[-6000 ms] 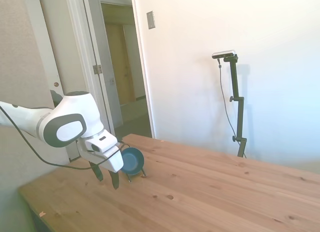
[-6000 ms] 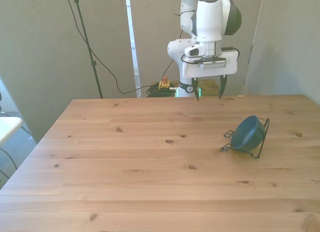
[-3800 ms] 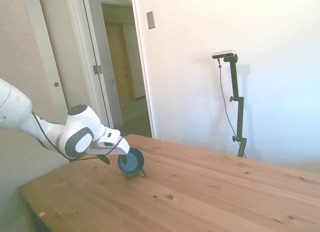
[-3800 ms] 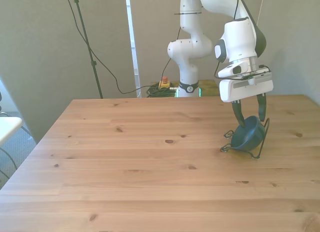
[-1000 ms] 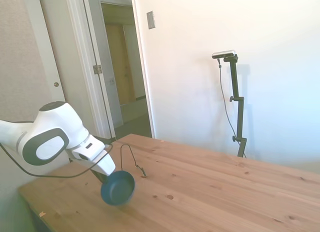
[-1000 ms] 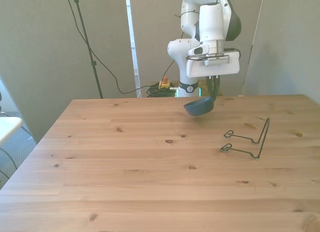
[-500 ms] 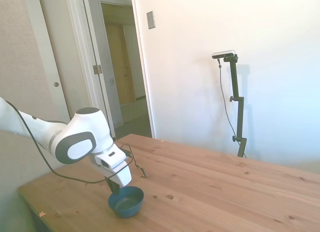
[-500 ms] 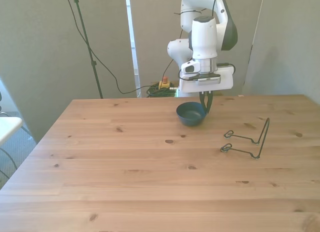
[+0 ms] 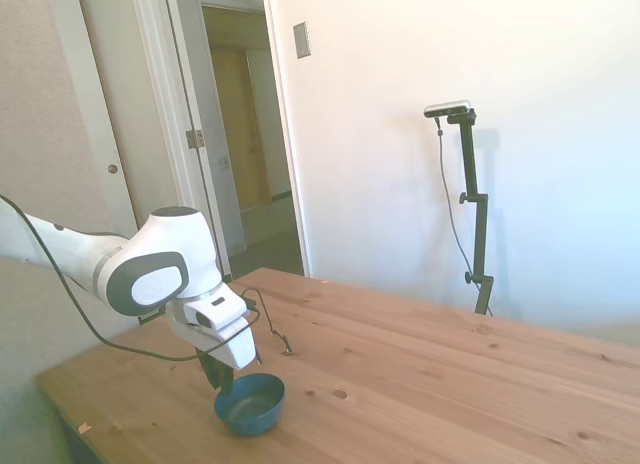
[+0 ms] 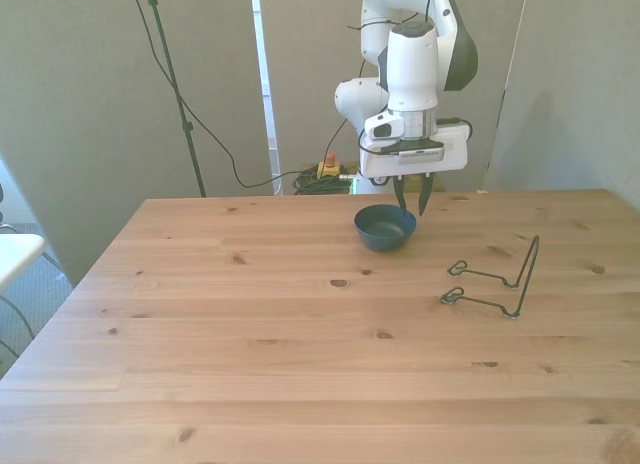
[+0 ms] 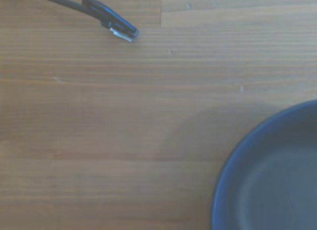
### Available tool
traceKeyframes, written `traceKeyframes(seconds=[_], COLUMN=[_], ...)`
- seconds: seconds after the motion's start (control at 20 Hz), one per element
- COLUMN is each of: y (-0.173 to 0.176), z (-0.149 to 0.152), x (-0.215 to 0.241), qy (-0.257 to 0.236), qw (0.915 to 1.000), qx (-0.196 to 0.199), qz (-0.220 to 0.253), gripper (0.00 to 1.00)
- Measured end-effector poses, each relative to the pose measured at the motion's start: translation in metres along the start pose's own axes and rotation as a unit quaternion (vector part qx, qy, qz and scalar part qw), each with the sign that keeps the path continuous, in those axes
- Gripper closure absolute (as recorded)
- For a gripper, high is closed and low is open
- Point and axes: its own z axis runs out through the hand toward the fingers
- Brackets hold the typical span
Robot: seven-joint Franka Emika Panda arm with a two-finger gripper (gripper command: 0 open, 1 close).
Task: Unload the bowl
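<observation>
Tool [image 10: 412,206] fingers are standing slightly parted, gripping nothing, just above the far rim of the bowl [image 10: 385,227]. The bowl is sitting upright on the bench [image 10: 300,344], just left of the tool and a little toward the camera in the front view, well apart from the wire rack [image 10: 497,279], which is standing empty off to the front view's right of the tool. Judging from this, the bowl is already unloaded and only the retreat is remaining.

Risk is lying mostly in that retreat. The fingertips appear to be hanging close over the rim, so any sideways drift before the tool is lifting clear could be catching the lip and tipping or sliding the bowl; a smooth shallow bowl on bare wood is likely sliding easily. A sweep toward the rack could be snagging its thin wire and dragging it.

Much is staying hard to read. In the side view the fingers are showing below the arm's own housing, but whether a tip is touching the rim [image 9: 250,389] cannot be told there. The wrist view is showing only a blurred arc of the bowl [image 11: 270,175], cut off at the frame's edge, plus one end of the rack's wire foot [image 11: 110,23] on the wood. The gap between fingertip and rim is too small to judge in the front view.
</observation>
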Motion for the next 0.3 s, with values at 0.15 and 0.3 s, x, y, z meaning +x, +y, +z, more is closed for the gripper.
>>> traceKeyframes(seconds=[0.15, 0.3], y=[0.005, 0.012], z=[-0.024, -0.05], x=[-0.008, -0.019], qy=[0.018, 0.031], qw=[0.9998, 0.9994], qx=[0.001, 0.009], qz=[0.011, 0.011], gripper=[0.0, 0.0])
